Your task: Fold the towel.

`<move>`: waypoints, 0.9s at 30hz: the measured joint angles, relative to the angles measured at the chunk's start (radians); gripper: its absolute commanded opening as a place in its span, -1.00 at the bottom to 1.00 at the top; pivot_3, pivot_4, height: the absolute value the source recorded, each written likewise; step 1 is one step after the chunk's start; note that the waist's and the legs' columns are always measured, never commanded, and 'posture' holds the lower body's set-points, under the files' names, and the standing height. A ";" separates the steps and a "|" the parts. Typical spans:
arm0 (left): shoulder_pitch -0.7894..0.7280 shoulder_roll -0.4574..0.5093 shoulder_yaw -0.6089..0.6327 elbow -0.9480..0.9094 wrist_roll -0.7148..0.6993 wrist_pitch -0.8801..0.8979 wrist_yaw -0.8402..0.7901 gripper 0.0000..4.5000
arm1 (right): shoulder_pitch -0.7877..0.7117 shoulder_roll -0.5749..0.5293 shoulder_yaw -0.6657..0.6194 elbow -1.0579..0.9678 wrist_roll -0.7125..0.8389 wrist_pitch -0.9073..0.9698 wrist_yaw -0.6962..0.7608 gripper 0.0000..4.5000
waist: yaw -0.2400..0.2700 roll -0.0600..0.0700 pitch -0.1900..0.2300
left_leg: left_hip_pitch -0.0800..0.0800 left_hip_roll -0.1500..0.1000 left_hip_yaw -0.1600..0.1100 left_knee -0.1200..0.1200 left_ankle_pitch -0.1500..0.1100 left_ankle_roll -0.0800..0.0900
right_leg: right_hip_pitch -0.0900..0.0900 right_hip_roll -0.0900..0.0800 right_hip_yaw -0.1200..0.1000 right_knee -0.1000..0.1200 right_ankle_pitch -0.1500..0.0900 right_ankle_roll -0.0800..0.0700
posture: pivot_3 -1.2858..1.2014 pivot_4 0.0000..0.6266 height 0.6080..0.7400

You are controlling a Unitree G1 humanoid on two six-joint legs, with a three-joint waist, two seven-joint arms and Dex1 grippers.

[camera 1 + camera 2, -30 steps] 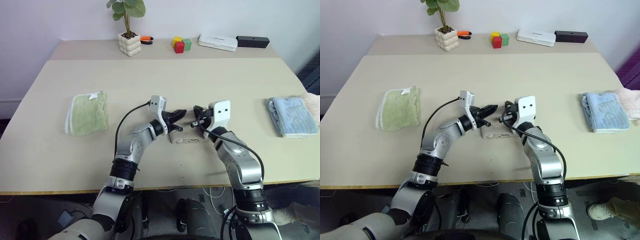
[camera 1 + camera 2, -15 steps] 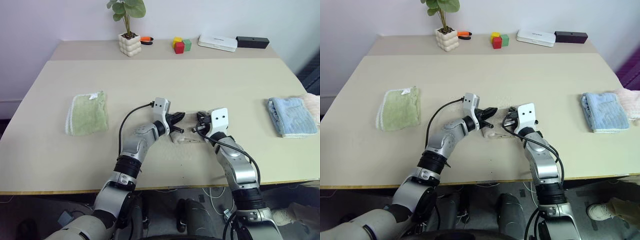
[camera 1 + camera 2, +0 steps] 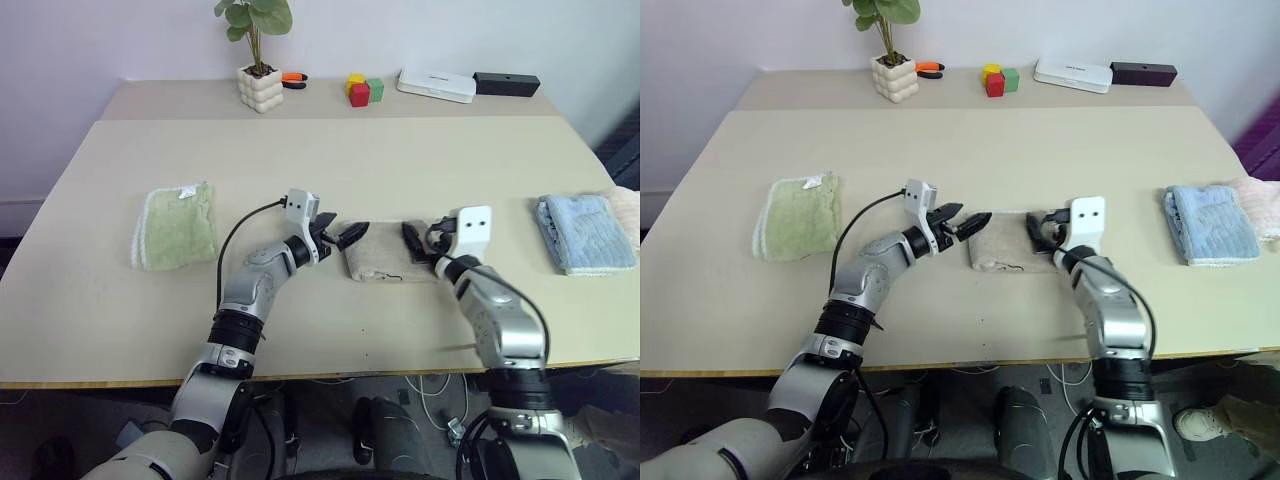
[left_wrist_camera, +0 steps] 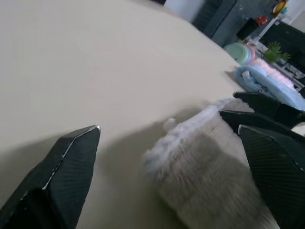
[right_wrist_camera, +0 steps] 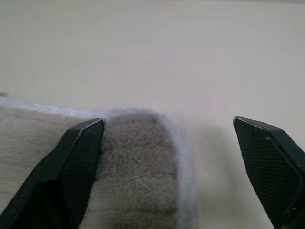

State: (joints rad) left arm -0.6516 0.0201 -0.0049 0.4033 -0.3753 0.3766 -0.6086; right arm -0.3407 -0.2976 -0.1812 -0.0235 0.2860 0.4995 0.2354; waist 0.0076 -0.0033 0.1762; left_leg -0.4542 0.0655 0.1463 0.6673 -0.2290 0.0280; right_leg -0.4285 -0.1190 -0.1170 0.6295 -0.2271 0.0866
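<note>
Between the grippers: the towel (image 3: 388,262) lies flat on the table (image 3: 330,170), folded into a compact oblong.
Towel, appearance: beige terry pile with a whitish corded edge; a small dark mark sits near its front edge, too small to read.
Towel, ends: one short end faces the left gripper (image 3: 338,237), the other faces the right gripper (image 3: 411,239); the rounded, edged end shows between the right fingers (image 5: 71,171) in the right wrist view.
Left gripper, state: fingers (image 4: 62,176) spread wide, nothing between them; the towel end lies just ahead of the tips.
Left arm, pose: forearm reaches low over the table, gripper about level and angled toward the towel from the robot's left.
Right gripper, state: jaws spread wide, empty; the towel end lies at the fingertips, and contact cannot be confirmed from these views.
Right arm, pose: forearm reaches forward, gripper about level, pointing at the towel from the robot's right.
Beyond the left gripper, outward: a green folded towel (image 3: 176,226), well apart.
Beyond the right gripper, outward: a light blue folded towel (image 3: 583,232), well apart.
Far edge of table: a potted plant (image 3: 256,60), coloured blocks (image 3: 363,89), a white box (image 3: 435,85).
</note>
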 measured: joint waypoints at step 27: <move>0.017 0.359 0.056 -0.099 -0.088 -0.092 -0.467 1.00 | -0.110 -0.133 -0.108 0.007 0.393 0.711 0.175 -0.06 | -0.025 0.000 0.000 | 0.000 0.001 0.000 -0.002 0.000 0.000 | -0.001 0.001 -0.001 0.001 0.000 0.000 | 0.03 -0.52 1.00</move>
State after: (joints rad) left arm -0.6342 0.3795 0.0508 0.3048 -0.4629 0.2850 -1.0757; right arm -0.4507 -0.4309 -0.2887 -0.0165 0.6793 1.2101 0.4109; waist -0.0179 -0.0037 0.1758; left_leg -0.4541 0.0663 0.1460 0.6656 -0.2290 0.0279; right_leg -0.4292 -0.1185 -0.1179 0.6302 -0.2271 0.0865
